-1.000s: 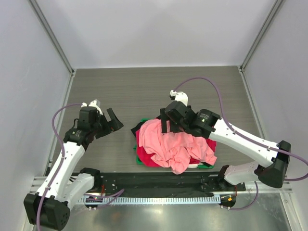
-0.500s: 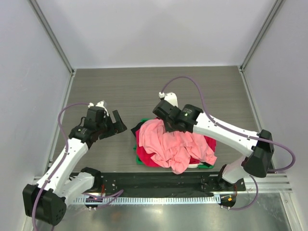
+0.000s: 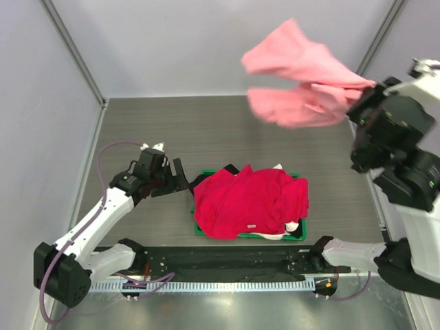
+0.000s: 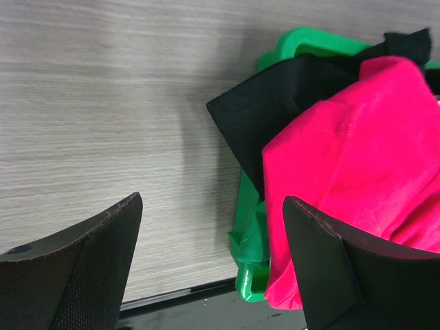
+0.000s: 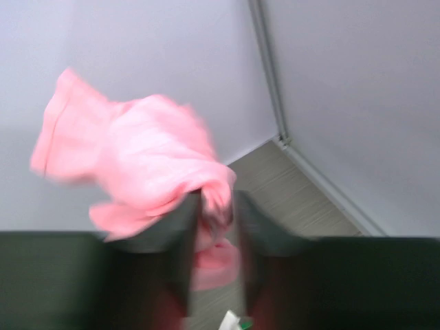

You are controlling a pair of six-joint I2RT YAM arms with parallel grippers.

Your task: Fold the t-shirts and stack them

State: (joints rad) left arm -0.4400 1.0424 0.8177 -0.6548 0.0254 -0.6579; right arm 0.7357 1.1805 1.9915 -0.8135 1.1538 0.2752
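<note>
The t-shirts are in two places: the salmon-pink one (image 3: 302, 82) hangs in the air, high above the far right of the green tray (image 3: 200, 230), while the crimson ones (image 3: 247, 203) lie in a crumpled heap that fills the tray and spills over its rim. We see the right gripper (image 5: 216, 206) pressed together on a bunch of the pink cloth, which billows out leftward from the fingers, clear of the tray and the heap; the right wrist view is blurred, yet pink fabric sits plainly between the two fingers. A black cloth (image 4: 265, 103) pokes out from under the red heap at the tray's far left corner and droops over the rim onto the table (image 3: 172, 130). A bit of white cloth (image 3: 291, 227) shows at the tray's near right corner. The left gripper (image 4: 212, 201) hovers just beside the tray's left edge, its jaws spread wide and holding nothing.
</note>
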